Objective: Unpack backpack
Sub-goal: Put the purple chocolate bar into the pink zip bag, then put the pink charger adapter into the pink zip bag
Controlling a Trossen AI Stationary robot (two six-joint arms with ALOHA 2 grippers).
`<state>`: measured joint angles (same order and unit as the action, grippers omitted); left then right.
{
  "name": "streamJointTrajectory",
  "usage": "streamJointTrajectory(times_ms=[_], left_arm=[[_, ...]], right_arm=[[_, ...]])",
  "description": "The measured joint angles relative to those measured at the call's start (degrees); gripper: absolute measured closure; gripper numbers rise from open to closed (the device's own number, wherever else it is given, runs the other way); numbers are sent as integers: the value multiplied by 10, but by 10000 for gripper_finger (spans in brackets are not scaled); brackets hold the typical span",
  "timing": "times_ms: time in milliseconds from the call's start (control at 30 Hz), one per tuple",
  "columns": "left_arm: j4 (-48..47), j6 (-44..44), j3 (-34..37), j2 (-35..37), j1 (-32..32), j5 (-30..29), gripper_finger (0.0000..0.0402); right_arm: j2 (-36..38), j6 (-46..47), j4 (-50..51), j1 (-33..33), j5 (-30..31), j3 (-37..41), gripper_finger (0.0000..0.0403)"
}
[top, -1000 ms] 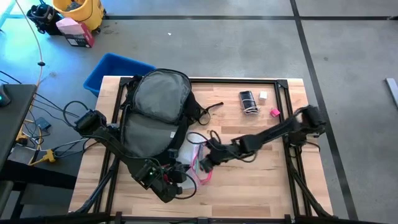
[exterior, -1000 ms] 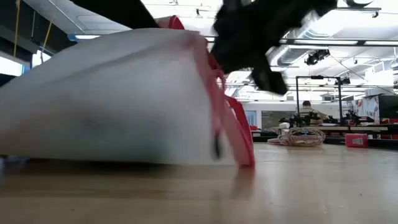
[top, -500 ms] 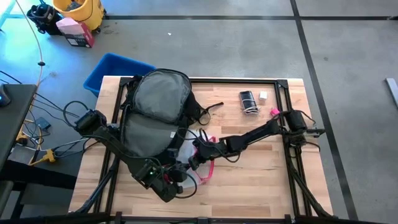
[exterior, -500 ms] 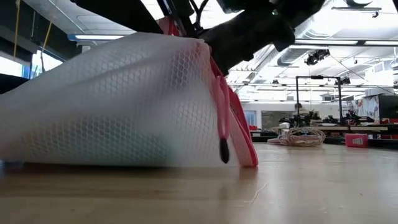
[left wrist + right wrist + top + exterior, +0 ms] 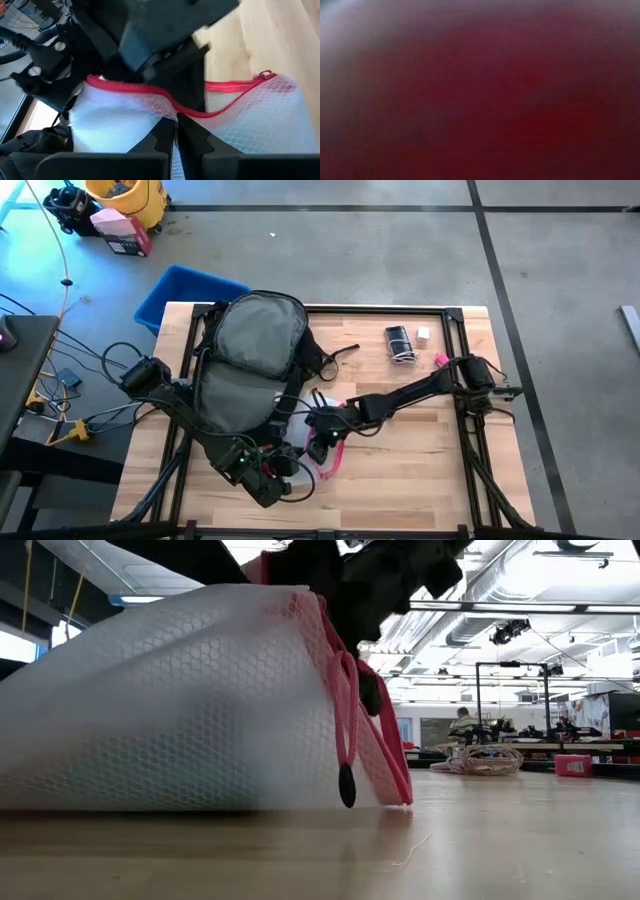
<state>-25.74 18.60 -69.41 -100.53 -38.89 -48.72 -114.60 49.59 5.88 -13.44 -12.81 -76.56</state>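
Two grippers meet at your pouch [image 5: 322, 448], beside the backpack [image 5: 245, 370] lying on the table's [image 5: 420, 470] left half. Your left gripper [image 5: 175, 135] is pressed together on the pouch mesh. Your right gripper [image 5: 318, 428] has moved closer to the backpack; whether its fingers are spread cannot be told.

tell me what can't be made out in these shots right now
- Right wrist view: nothing but a dark red blur, the lens too close to something.
- Right gripper: the high view shows it at the pouch, fingers too small to read.
- Pouch contents: low view, the mesh wall hides them.
- Backpack opening: high view, covered by its own grey panel and the left gripper.
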Motion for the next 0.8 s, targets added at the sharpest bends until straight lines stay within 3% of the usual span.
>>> streamJointTrajectory(times_ms=[267, 367, 533, 667, 700, 800], left_arm=[[-20, 19, 0, 0, -2, -4, 402], [-27, 23, 0, 0, -1, -6, 402], [-29, 24, 0, 0, -1, -7, 402], [-29, 24, 0, 0, -1, -7, 402], [-29, 25, 0, 0, -1, -7, 402], [-29, 24, 0, 0, -1, -7, 402]], right_arm=[[78, -22, 197, -33, 9, -18, 160], [118, -20, 282, -66, 43, -15, 160], [172, 50, 521, -116, 154, -15, 160], [187, 184, 820, -88, 280, -14, 160], [188, 200, 853, -70, 296, -12, 160], [231, 89, 747, 19, 309, 45, 160]])
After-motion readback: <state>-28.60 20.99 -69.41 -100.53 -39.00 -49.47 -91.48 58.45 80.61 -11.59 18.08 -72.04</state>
